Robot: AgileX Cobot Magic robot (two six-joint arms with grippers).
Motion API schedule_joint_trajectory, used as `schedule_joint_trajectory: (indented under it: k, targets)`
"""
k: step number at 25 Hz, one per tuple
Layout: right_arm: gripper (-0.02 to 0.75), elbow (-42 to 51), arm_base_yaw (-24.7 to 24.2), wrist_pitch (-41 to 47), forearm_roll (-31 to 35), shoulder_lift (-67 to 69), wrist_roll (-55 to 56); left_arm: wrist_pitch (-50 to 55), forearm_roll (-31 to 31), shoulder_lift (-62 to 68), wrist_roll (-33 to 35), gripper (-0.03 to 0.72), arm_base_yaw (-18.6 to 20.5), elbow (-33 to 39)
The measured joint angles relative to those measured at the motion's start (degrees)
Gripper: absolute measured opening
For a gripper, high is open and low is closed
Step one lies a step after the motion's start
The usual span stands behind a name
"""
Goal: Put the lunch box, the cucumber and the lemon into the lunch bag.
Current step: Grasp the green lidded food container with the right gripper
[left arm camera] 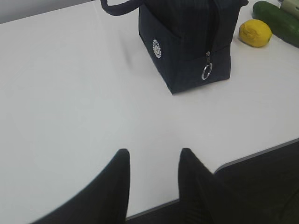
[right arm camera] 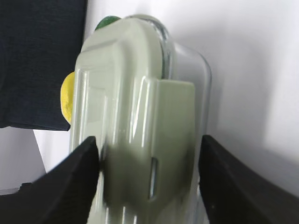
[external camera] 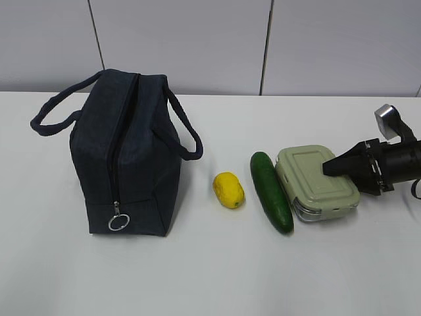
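Worktop, white and flat, carries four things in a row before a pale panelled wall. At the left stands the lunch bag, upright, dark navy, its two loop handles hanging out to either side and its top zipper drawn closed, the silver ring pull dangling low on the near end. Near its right lies the lemon, bright yellow, apart from the bag. Just beside that lies the cucumber, dark green, running toward the camera. Its right flank sits against or almost against the lunch box, whose sage-green lid covers a clear base.

From the right edge of the exterior view the right hand reaches in over the lunch box. In the right wrist view its two black fingers straddle the near end of the box, one at each side, set wide and close against the lid's clip; whether both touch cannot be told.

The left hand hangs well back from the bag, above bare worktop near the front edge, its two dark fingertips parted with nothing between them.
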Motion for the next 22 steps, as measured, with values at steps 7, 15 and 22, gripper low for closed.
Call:
schedule_joint_trajectory:
  k: [7,15,22]
  targets:
    - [0.389,-0.1,0.0,0.9,0.4,0.0,0.0,0.0,0.0,0.0,0.0,0.237,0.0,0.0]
    - [0.38,-0.1,0.0,1.0,0.4,0.0,0.0,0.0,0.0,0.0,0.0,0.237,0.0,0.0]
    - [0.38,-0.1,0.0,1.0,0.5,0.0,0.0,0.0,-3.4,9.6,-1.1,0.237,0.0,-2.5]
